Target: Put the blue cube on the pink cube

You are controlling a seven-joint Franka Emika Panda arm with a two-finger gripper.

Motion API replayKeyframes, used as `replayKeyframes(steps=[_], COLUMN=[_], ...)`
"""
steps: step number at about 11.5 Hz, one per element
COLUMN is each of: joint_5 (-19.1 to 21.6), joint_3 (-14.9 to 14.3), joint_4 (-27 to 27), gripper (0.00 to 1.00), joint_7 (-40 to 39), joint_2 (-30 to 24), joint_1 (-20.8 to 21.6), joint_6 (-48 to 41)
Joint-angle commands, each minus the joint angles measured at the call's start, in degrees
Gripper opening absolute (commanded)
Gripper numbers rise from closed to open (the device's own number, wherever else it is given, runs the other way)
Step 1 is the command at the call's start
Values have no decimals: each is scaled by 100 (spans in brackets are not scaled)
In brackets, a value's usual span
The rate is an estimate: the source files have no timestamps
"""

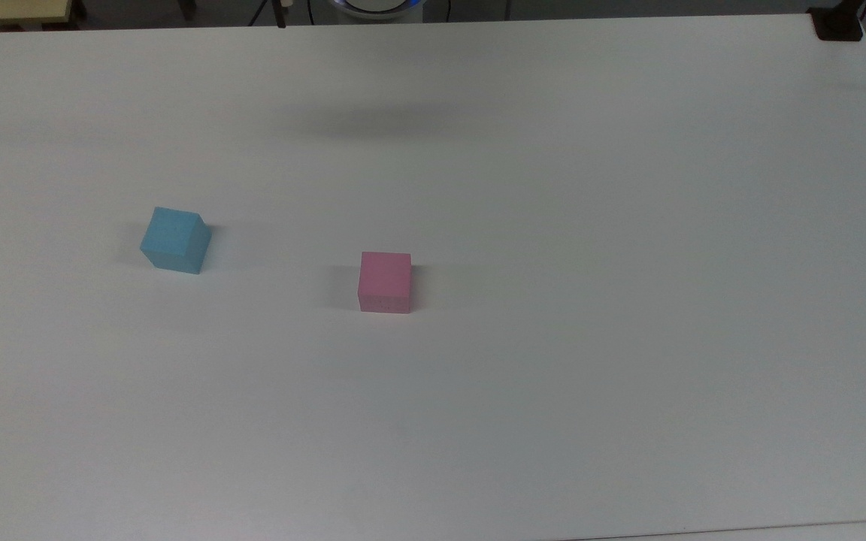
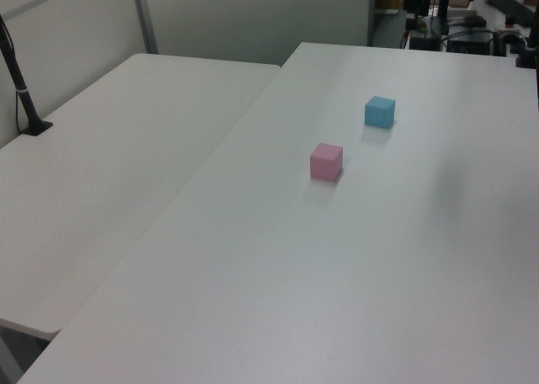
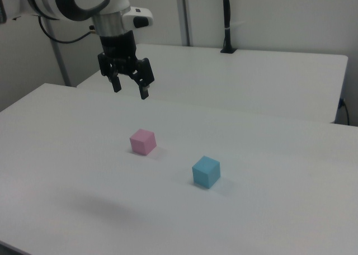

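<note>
1. The white desk [image 1: 628, 300] is carrying both cubes; a second white desk [image 2: 101, 165] is butting against its long edge on the left view's left.
2. The Franka arm [image 3: 72, 0] is hanging above the desk in the right view, with its jaws [image 3: 130, 89] spread apart, holding nothing, well above the surface.
3. The blue cube [image 1: 175, 240] [image 2: 380, 112] [image 3: 206, 171] is sitting on the desk toward the top view's left edge, turned slightly askew.
4. The pink cube [image 1: 385, 282] [image 2: 326, 162] [image 3: 142, 141] is resting flat near the desk's middle, well apart from the blue cube, nothing sitting on top.
</note>
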Motion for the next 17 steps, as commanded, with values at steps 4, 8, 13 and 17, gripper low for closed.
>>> replayKeyframes(steps=[4,8,13,17], joint_5=[58,67,32,-83], joint_3=[-66,-57,-66,-66], joint_4=[-110,-110,-93,-93], gripper=[100,100,100,100], joint_7=[132,124,-1165,-1529], joint_2=[-51,-51,1,106], joint_1=[86,51,-106,-422], joint_6=[63,115,133,229])
